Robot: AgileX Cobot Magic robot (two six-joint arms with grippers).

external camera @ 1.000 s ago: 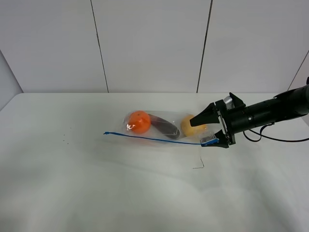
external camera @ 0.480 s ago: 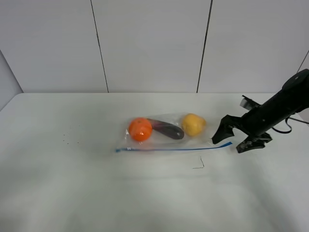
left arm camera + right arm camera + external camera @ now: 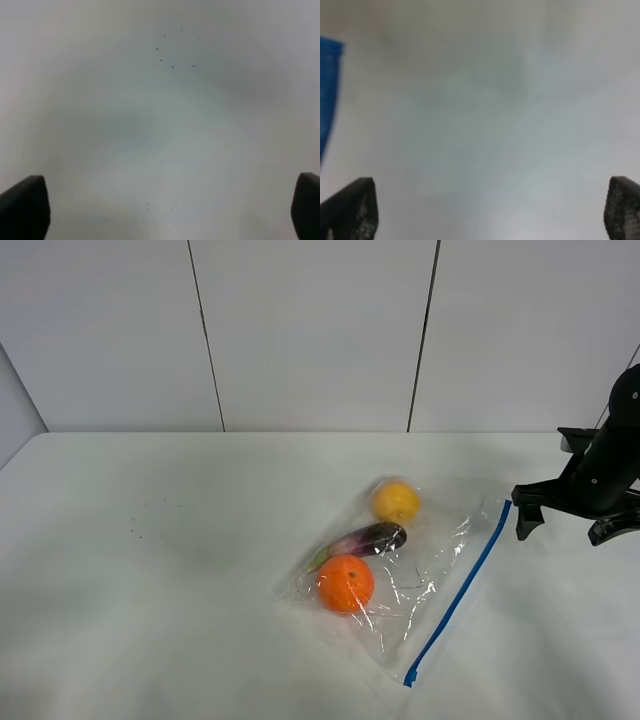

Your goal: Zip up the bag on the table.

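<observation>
Exterior high view: the bag [image 3: 400, 575] lies flat on the table [image 3: 150, 620], a little toward 4 o'clock from the table's middle, its blue zipper strip [image 3: 458, 592] running from 1 o'clock down to 7 o'clock. Inside sit a yellow fruit [image 3: 396, 502], a purple one [image 3: 365, 539] and an orange one [image 3: 345, 583]. At 3 o'clock the right gripper [image 3: 568, 522] stands just beside the strip's upper end, jaws spread wide, holding nothing. The left gripper [image 3: 165, 212], seen only by its wrist camera, is also spread wide and empty over bare tabletop.
</observation>
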